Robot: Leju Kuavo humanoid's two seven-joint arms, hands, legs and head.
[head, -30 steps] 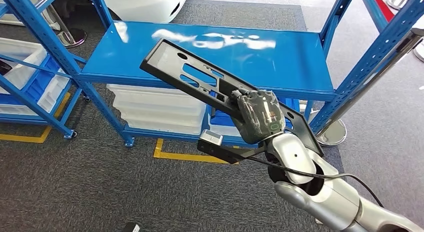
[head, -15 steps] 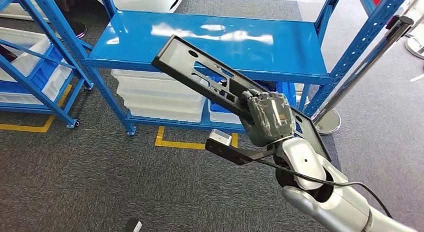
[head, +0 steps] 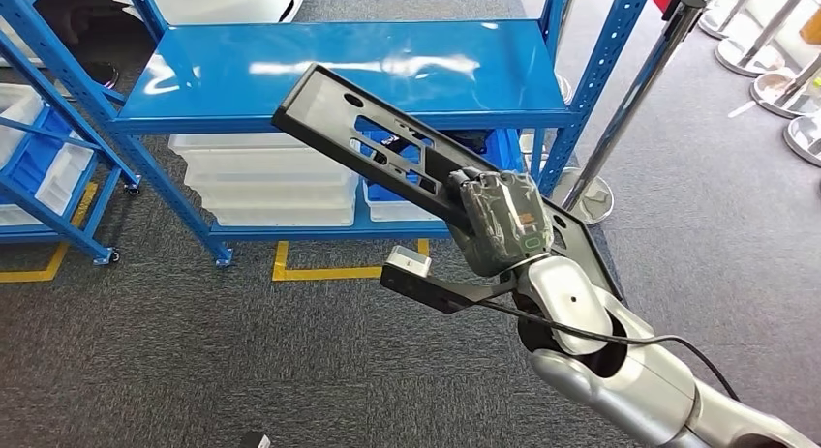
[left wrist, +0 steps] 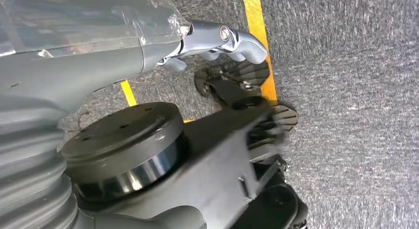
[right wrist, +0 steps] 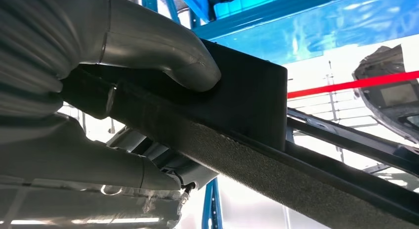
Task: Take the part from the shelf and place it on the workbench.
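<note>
The part is a long, flat black plate with several cutouts. My right hand grips it near its middle and holds it in the air, tilted, its far end up over the front edge of the blue shelf. The shelf's top board is bare. In the right wrist view the grey thumb presses on the part's black face, with the fingers under it. My left hand hangs over the grey carpet and holds nothing, its fingers apart.
White bins and a blue bin sit on the shelf's lower level. A second blue rack stands at the left. A chrome stanchion post leans in at the right, with more stanchion bases beyond. Yellow tape marks the carpet.
The whole picture has shifted: the shelf now lies further left and more floor shows at the right, so the camera has turned. My right hand still holds the part the same way.
</note>
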